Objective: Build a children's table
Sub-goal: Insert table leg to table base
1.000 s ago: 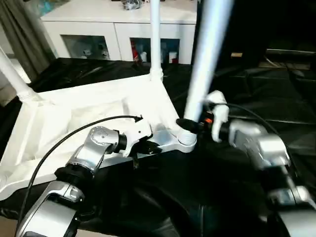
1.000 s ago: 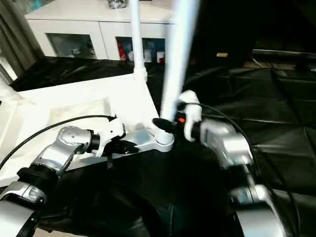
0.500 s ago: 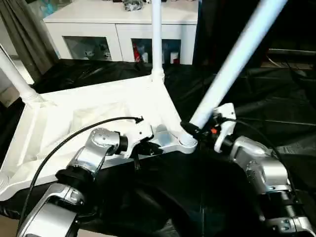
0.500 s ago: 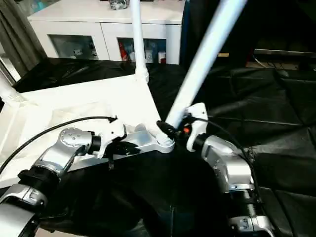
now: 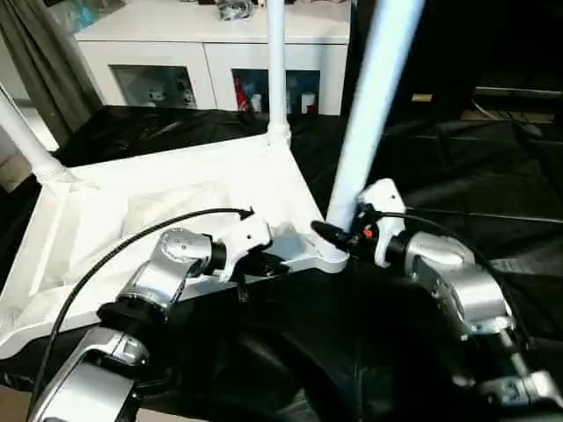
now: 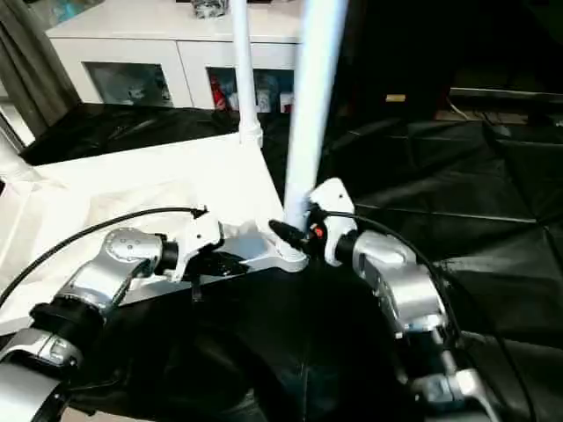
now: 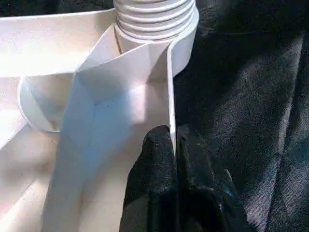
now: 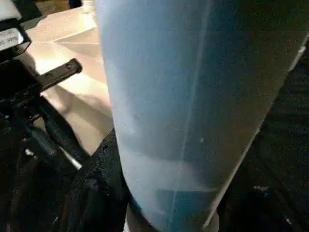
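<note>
Leg apparently within right claw

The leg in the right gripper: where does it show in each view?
Left eye: leg, centre right, at the tabletop's corner socket.
Right eye: centre.
Left wrist: not in view, only the ribbed corner socket, above the left gripper.
Right wrist: close up.
Shared landmark: the corner socket.

**Upturned tabletop, three legs standing**

The white tabletop lay upside down on black sheeting — ribbed underside up. The near-corner leg rose almost upright from its socket; a far leg stood vertical, another leaned outward.
</note>
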`<state>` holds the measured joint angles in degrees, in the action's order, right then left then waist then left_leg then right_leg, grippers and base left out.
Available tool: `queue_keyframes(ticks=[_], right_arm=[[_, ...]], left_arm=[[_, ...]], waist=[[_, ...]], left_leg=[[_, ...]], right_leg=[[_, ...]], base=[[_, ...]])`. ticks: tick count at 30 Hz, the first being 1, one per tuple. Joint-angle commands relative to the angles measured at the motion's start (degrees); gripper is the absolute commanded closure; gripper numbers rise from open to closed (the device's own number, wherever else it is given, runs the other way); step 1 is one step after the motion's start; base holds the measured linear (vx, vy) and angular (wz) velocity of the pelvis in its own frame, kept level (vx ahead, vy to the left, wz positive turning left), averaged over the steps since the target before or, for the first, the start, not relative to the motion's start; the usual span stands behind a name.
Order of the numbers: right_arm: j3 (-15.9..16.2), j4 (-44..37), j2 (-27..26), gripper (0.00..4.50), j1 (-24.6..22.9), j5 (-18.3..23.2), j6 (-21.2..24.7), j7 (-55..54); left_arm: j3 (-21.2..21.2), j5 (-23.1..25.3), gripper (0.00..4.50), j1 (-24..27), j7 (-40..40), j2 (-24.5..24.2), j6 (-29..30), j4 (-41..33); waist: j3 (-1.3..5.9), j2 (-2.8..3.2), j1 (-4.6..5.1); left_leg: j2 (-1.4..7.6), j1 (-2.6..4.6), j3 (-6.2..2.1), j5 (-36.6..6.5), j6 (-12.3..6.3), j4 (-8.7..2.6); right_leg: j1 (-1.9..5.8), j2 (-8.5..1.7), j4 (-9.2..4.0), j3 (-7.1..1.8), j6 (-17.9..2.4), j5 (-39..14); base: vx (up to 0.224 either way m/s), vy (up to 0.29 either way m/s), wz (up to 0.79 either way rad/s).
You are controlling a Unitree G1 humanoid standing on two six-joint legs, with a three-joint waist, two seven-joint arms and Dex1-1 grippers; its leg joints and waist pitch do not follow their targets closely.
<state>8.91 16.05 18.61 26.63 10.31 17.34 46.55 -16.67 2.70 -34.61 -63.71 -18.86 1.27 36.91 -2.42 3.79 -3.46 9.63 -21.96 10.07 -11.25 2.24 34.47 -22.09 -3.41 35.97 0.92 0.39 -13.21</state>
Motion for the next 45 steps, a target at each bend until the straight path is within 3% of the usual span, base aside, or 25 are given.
queue_keyframes(ticks=[1, 2, 4, 10, 15, 19, 20, 21, 22, 23, 24, 28, 29, 30, 33, 36, 39, 43, 45], right_arm=[[4.44, 3.78, -0.02, 2.60, -2.66, -0.90, 1.41, 4.29], [4.60, 4.01, 0.32, 2.60, -2.70, -0.75, 1.04, 5.18], [4.85, 5.05, 0.92, 2.60, -2.51, -0.37, -0.09, 7.52], [5.35, 6.91, 2.22, 2.60, -2.00, -0.09, -2.07, 12.37], [5.06, 6.97, 2.64, 2.60, -2.36, -0.25, -2.64, 13.11], [2.61, 10.18, 0.35, 2.60, -2.27, -3.18, -3.81, 3.07], [0.47, 12.84, -1.82, 2.60, -2.03, -4.07, -3.74, -3.66], [0.47, 12.84, -1.82, 2.60, -2.03, -4.07, -3.74, -3.66], [-0.22, 13.58, -2.58, 2.60, -1.98, -4.17, -3.64, -5.71], [-0.92, 14.40, -3.39, 2.60, -1.79, -4.25, -3.45, -7.58], [-2.45, 17.14, -6.00, 2.60, -0.51, -4.63, -3.12, -13.33], [-4.10, 21.21, -9.03, 2.60, 2.10, -4.72, -3.08, -19.85], [-4.58, 24.49, -10.74, 2.60, 4.40, -4.90, -3.24, -23.93], [-4.65, 26.80, -11.84, 2.60, 5.95, -5.27, -3.68, -26.50], [-4.84, 28.72, -12.94, 2.60, 7.33, -5.38, -3.86, -28.61], [-4.94, 31.92, -15.67, 2.60, 10.08, -5.94, -3.45, -32.19], [-4.95, 32.75, -16.35, 2.60, 10.71, -6.37, -3.64, -32.24], [-4.90, 34.39, -16.78, 2.60, 11.55, -6.33, -4.05, -31.97], [-4.68, 35.34, -16.87, 2.60, 12.05, -6.76, -4.42, -32.25]], left_arm=[[0.54, -0.82, 4.50, -0.11, -1.00, -0.58, -1.31, -2.06], [0.20, -0.76, 4.50, -0.04, -1.66, -0.83, -1.51, -2.45], [-0.66, -0.72, 4.50, 0.27, -3.55, -1.52, -1.78, -3.72], [-2.16, -1.30, 4.50, 1.41, -7.16, -2.99, -0.81, -7.83], [-1.43, -1.67, 4.50, 1.61, -6.41, -3.13, 0.88, -9.66], [1.25, -1.32, 4.50, 0.66, -0.29, -2.12, 5.23, -9.77], [2.54, -1.06, 4.50, 0.34, 3.57, -1.45, 8.85, -10.48], [2.54, -1.06, 4.50, 0.34, 3.57, -1.45, 8.85, -10.48], [2.80, -0.96, 4.50, 0.32, 4.60, -1.21, 10.10, -10.95], [2.86, -0.77, 4.50, 0.37, 5.29, -1.06, 11.52, -11.63], [3.30, 0.18, 4.50, 0.15, 8.71, 0.26, 16.62, -13.59], [3.70, 1.50, 4.50, -0.28, 13.07, 2.61, 22.84, -15.85], [3.85, 2.78, 4.50, -1.04, 16.82, 4.86, 27.03, -16.44], [3.97, 3.35, 4.50, -1.57, 19.69, 6.56, 30.11, -16.83], [4.03, 3.68, 4.50, -2.11, 22.29, 8.53, 32.07, -16.74], [2.55, 4.49, 4.50, -3.23, 27.21, 12.51, 33.08, -15.05], [2.28, 4.34, 4.50, -3.20, 27.79, 12.92, 34.40, -15.63], [2.24, 4.81, 4.50, -3.07, 27.91, 12.61, 35.46, -16.26], [2.33, 4.77, 4.50, -3.11, 28.07, 12.44, 35.90, -16.40]], waist=[[3.30, -1.33, -0.61], [3.24, -1.69, -0.60], [3.25, -1.38, -0.76], [3.06, -1.25, -0.79], [2.95, -1.55, -0.95], [2.77, -1.57, -0.77], [2.47, -1.65, -0.35], [2.38, -1.59, -0.15], [2.29, -1.62, 0.11], [2.21, -1.58, 0.22], [2.17, -1.24, 0.20], [2.03, -1.15, 0.84], [2.19, -0.90, 0.67], [2.13, -1.01, 0.97], [2.30, -1.40, 0.77], [2.50, -1.25, 0.35], [2.57, -1.05, 0.09], [2.44, -0.95, 0.24], [2.27, -0.94, 0.49]], left_leg=[[3.36, 0.73, -1.12, -5.65, -3.86, -3.89], [3.34, 0.73, -1.03, -5.73, -4.12, -3.92], [3.45, 0.79, -1.11, -6.22, -4.18, -3.95], [3.69, 0.99, -1.15, -8.41, -3.01, -4.23], [3.57, 1.01, -1.10, -7.92, -3.34, -4.19], [3.58, 1.06, -1.13, -8.27, -2.52, -4.35], [3.50, 1.12, -1.20, -10.76, -1.14, -4.72], [3.45, 1.19, -1.26, -11.58, -0.68, -4.82], [3.41, 0.99, -1.46, -12.67, -0.02, -5.08], [3.46, 1.12, -1.45, -13.80, 0.43, -5.18], [3.45, 1.21, -1.55, -14.42, 0.67, -5.22], [3.26, 1.28, -1.59, -16.61, 1.94, -5.39], [3.26, 1.38, -1.66, -16.31, 1.93, -5.38], [3.31, 1.29, -1.56, -16.04, 2.01, -5.39], [3.11, 1.12, -1.49, -14.37, 1.42, -5.19], [3.08, 1.01, -1.42, -11.32, 0.39, -4.96], [3.09, 0.86, -1.48, -9.90, -0.37, -4.92], [3.18, 1.07, -1.47, -12.01, -0.26, -5.17], [3.24, 1.16, -1.54, -14.60, 0.51, -5.43]], right_leg=[[2.43, -4.85, -3.89, -1.95, -15.43, 0.90], [2.42, -4.71, -3.91, -1.91, -15.54, 1.22], [2.32, -4.89, -3.86, -1.89, -15.76, 0.97], [2.20, -4.68, -3.76, -1.83, -16.87, 2.29], [2.33, -4.70, -3.68, -1.85, -17.36, 3.81], [2.10, -4.77, -3.78, -1.92, -17.34, 2.47], [2.04, -4.83, -4.20, -1.94, -16.99, -2.33], [1.91, -4.86, -4.40, -1.95, -16.88, -4.21], [2.25, -4.88, -4.62, -1.91, -16.05, -7.08], [1.97, -4.81, -4.85, -2.02, -15.31, -8.97], [1.83, -4.83, -4.89, -2.05, -15.10, -9.66], [1.62, -4.74, -5.30, -2.14, -14.48, -12.11], [1.67, -4.68, -5.17, -2.10, -14.39, -11.33], [1.59, -4.70, -5.12, -2.19, -14.83, -10.44], [1.96, -4.68, -5.17, -2.15, -14.96, -8.85], [2.11, -4.62, -4.97, -2.05, -15.60, -4.36], [2.24, -4.52, -4.66, -1.89, -15.60, -0.71], [2.16, -4.49, -4.86, -1.81, -15.62, -1.48], [2.07, -4.61, -5.18, -1.86, -15.32, -5.33]], base=[[0.000, 0.000, 0.00], [0.000, 0.000, 0.00], [0.000, 0.000, 0.00], [0.000, 0.000, 0.00], [0.000, 0.000, 0.00], [0.000, 0.000, 0.00], [0.000, 0.000, 0.00], [0.000, 0.000, 0.00], [0.000, 0.000, 0.00], [0.000, 0.000, 0.00], [0.000, 0.000, 0.00], [0.000, 0.000, 0.00], [0.000, 0.000, 0.00], [0.000, 0.000, 0.00], [0.000, 0.000, 0.00], [0.000, 0.000, 0.00], [0.000, 0.000, 0.00], [0.000, 0.000, 0.00], [0.000, 0.000, 0.00]])
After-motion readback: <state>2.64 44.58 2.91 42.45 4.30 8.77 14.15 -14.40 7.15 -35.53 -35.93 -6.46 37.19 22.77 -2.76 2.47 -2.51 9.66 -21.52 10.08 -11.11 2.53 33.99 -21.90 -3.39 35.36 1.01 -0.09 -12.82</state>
